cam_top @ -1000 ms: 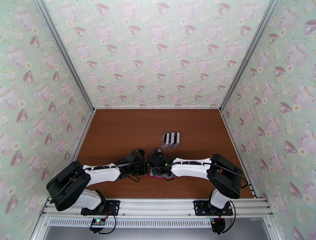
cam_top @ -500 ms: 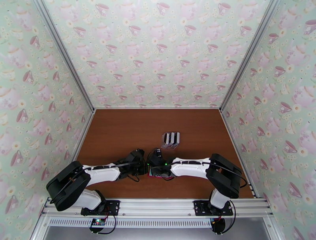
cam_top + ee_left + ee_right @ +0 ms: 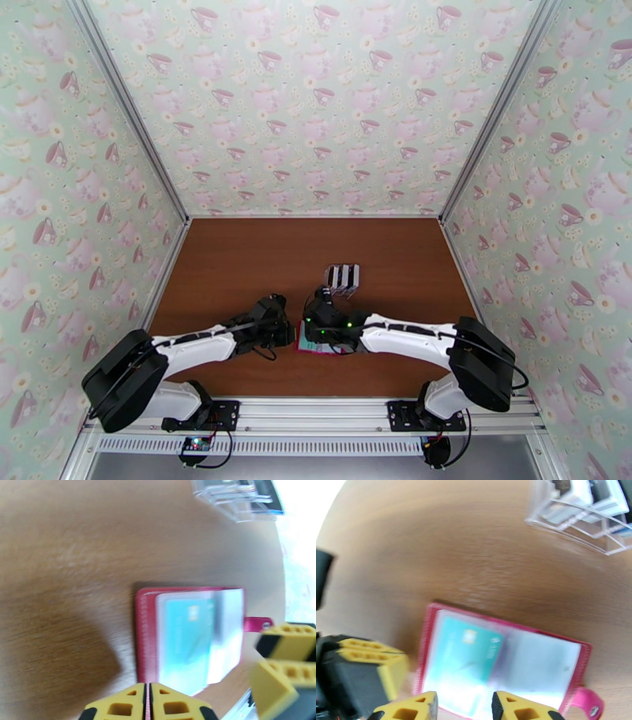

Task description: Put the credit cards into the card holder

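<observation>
Right hand advanced, clear rack seemingly beyond

No print can be read anywhere. The teal card in the card holder bears a gold chip patch and a small white mark beside it, both too blurred to make out. The cards in the rack show dark and white faces, with nothing legible on them.
</observation>
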